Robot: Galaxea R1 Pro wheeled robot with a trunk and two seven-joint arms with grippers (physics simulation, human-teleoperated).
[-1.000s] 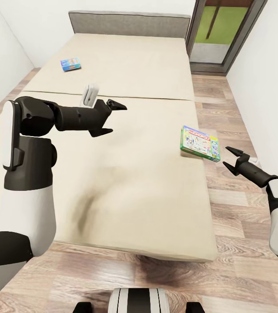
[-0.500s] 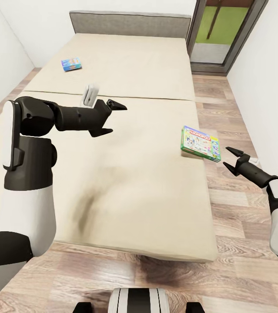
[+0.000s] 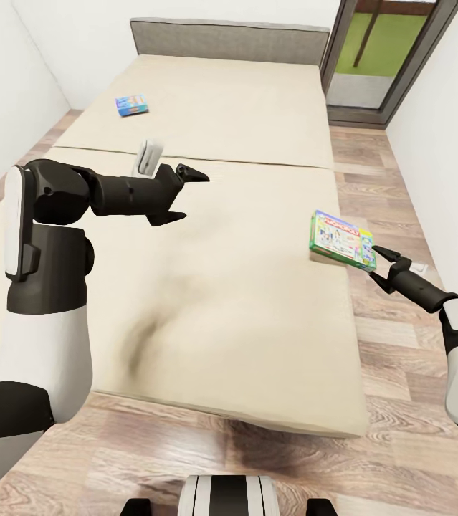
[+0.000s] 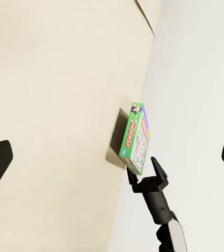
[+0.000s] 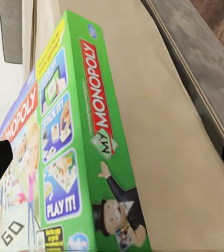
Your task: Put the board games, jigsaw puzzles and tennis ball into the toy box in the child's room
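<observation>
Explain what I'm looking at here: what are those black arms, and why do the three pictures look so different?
It is a simulated two-armed robot beside a bed. The wide picture comes from its head; the others from cameras near each gripper. The left gripper hovers open over the mattress, holding nothing. The right gripper is open beside a green Monopoly box at the bed's edge, its fingers apparently either side of a corner; its camera sees the box close up. A blue game box lies farther up the bed.
</observation>
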